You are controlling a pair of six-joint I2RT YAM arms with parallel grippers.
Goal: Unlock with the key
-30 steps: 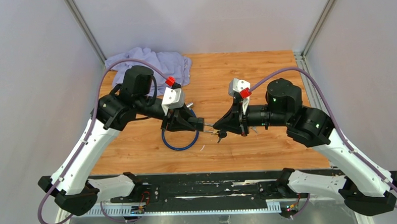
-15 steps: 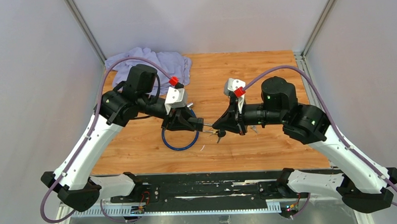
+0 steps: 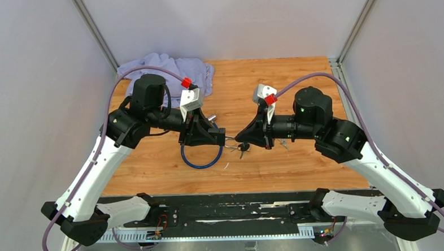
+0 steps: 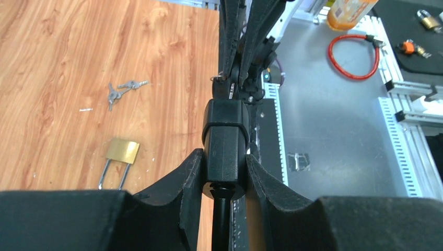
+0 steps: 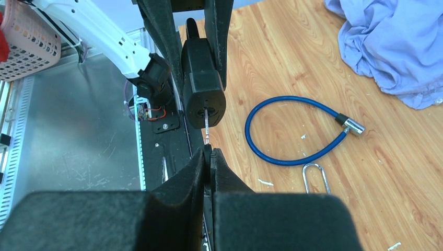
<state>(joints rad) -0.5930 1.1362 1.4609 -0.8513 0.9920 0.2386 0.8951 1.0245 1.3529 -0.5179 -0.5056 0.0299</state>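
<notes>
In the top view the black rail [image 3: 223, 213] marks the near table [image 3: 297, 82] edge, and both arms reach over it to meet low in the middle of the frame. Since a second ago the right arm has slid leftward, closing the gap between the two grippers, and the left wrist has rolled, its red cap now higher in the frame. I read that as the key going deeper and the turn being the step in hand. The left gripper [image 4: 223, 154] is partly closed, both fingers clamped on the black lock head [image 5: 202, 89]. The right gripper [image 5: 208, 152] is pinched almost fully shut on the key [image 5: 207, 128], whose blade runs straight into the head's face. A few ring keys [image 3: 242, 149] dangle under the joint. Just beyond, the blue cable [image 5: 282, 161] lies looped on the wood. The left wrist view shows a brass padlock [image 4: 123, 150] and spare keys [image 4: 117, 91] at its left, under the right arm's side, so dropping lower there is poor. Open wood lies to the right and centre-top of the top view. The cloth [image 3: 166, 68] fills the upper left corner, and the walls close in on both sides.
</notes>
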